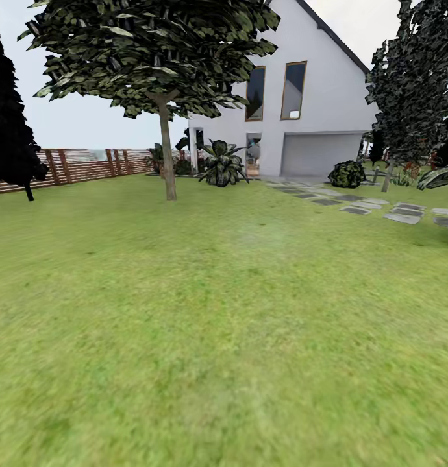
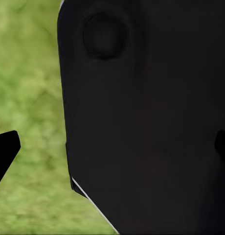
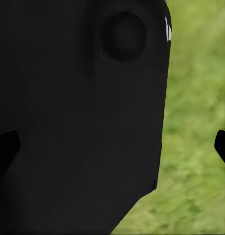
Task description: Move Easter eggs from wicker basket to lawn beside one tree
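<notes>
Brown slatted fence [image 1: 74, 165] stands left of the tall grey-trunked leafy tree [image 1: 166, 152] on the mottled green lawn [image 1: 217, 324], the white gabled house [image 1: 302, 110] right of it, while each wrist view's dark fingertips [image 2: 5, 152] leave both hands' grip impossible to tell.

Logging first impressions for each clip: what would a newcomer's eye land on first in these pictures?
In the head view, the tree with its pale trunk and broad green crown stands at upper left on the wide lawn. Behind it to the right rises the white house, with a brown slat fence at far left. Both wrist views show a big dark robot part over grass.
</notes>
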`<state>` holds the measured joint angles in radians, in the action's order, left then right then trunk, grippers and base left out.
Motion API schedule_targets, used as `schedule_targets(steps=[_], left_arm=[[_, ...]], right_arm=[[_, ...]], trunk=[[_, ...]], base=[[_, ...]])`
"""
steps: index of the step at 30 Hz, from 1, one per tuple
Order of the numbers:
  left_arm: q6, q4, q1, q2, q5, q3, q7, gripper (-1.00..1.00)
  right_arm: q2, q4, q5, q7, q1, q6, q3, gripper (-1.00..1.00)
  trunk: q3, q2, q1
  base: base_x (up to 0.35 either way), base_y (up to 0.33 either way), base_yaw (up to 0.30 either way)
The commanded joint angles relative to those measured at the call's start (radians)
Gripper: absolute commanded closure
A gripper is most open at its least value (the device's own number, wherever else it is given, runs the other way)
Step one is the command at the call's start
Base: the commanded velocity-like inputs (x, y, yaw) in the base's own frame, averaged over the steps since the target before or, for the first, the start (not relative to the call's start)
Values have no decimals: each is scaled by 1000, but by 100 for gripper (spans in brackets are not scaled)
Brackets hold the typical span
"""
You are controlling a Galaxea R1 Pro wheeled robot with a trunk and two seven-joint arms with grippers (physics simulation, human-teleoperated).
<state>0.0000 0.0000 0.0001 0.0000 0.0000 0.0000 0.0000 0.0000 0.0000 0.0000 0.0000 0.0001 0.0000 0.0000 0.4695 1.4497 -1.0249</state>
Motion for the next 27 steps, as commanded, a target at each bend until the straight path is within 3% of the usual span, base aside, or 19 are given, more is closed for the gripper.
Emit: schedule_targets(steps=[1,8,21,25,26,27], left_arm=[[-1,-6,6,6,2,2,0,-100],[-5,-28,15,-12,7,2,-6,-100],[4,-83,14,-18,9,8,-5,-100],[5,-82,14,-18,9,8,-5,-100],[5,-82,14,-17,9,8,-5,-100],[5,-82,14,-18,9,9,-5,-100]], right_arm=[[-2,-6,3,0,-6,3,5,-100],[-3,-18,-3,-5,-44,11,0,-100],[-3,-23,4,3,-86,15,4,-100],[6,-19,27,2,-87,12,27,-100],[7,-19,182,2,-87,10,30,-100],[8,-19,203,2,-87,9,32,-100]], trunk=[[0,0,0],[0,0,0],[3,0,0],[6,0,0],[6,0,0],[7,0,0]], base=[[0,0,0],[0,0,50],[0,0,284],[0,0,279],[0,0,278],[0,0,277]])
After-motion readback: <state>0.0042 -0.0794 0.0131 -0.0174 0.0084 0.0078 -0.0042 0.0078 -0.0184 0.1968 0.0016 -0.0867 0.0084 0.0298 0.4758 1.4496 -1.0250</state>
